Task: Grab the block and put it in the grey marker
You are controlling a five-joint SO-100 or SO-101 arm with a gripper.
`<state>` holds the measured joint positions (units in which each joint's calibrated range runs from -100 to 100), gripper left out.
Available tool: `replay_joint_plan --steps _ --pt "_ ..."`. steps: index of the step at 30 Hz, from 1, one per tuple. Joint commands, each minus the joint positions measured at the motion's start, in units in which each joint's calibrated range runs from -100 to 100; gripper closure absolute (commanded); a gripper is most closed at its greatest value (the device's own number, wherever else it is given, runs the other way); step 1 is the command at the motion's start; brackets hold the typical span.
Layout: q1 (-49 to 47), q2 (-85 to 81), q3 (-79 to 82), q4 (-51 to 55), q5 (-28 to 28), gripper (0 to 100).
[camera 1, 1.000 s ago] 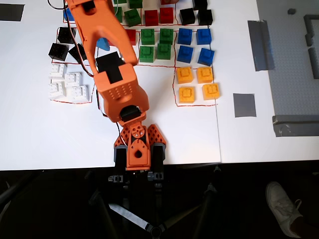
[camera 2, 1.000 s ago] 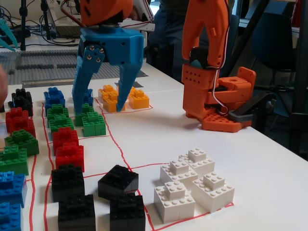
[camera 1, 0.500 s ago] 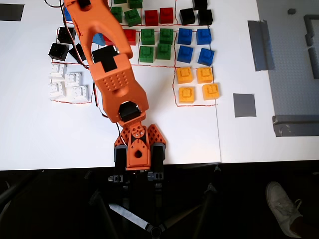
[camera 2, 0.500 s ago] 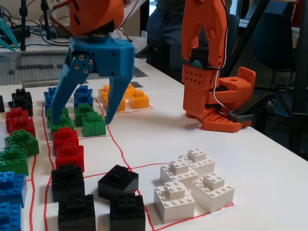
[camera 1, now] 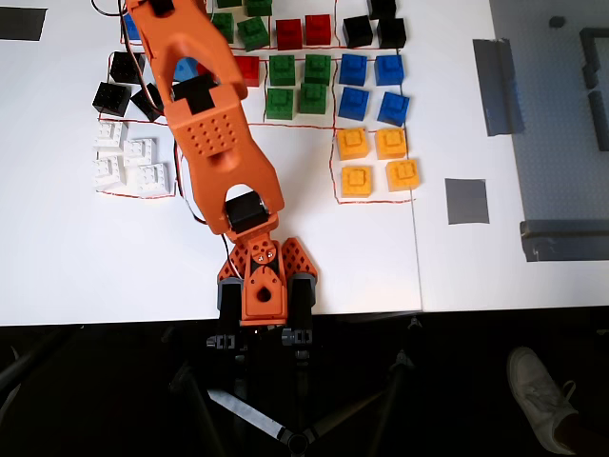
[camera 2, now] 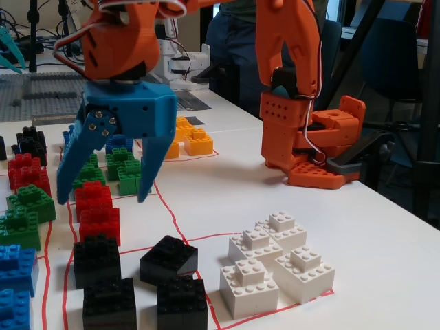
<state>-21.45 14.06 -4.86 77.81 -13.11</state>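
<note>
Several red blocks sit in a red-outlined grid. In the fixed view my blue gripper (camera 2: 103, 198) is open, and its fingers (camera 2: 69, 172) hang on either side of a red block (camera 2: 93, 196). A second red block (camera 2: 100, 224) sits just in front of it. I cannot tell whether the fingers touch either block. In the overhead view the orange arm hides most of the gripper and only its blue body (camera 1: 186, 69) shows, with a red block (camera 1: 247, 69) right beside it. The grey marker (camera 1: 466, 201) lies on the white table far to the right, beyond the yellow blocks.
Around the red blocks are green (camera 1: 295, 86), blue (camera 1: 371, 88), yellow (camera 1: 376, 160), black (camera 1: 119, 84) and white (camera 1: 128, 160) blocks. More red blocks (camera 1: 303, 31) sit at the top. A long grey tape strip (camera 1: 498, 88) lies above the marker. The arm base (camera 1: 265, 281) stands at the table's front edge.
</note>
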Motion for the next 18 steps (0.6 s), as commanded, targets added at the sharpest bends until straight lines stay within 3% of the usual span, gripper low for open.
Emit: replay_joint_plan --steps 1,18 --pt "1.82 -3.01 -6.08 -1.72 -0.44 68" --pt "4.23 5.37 -11.62 -1.48 -0.34 73"
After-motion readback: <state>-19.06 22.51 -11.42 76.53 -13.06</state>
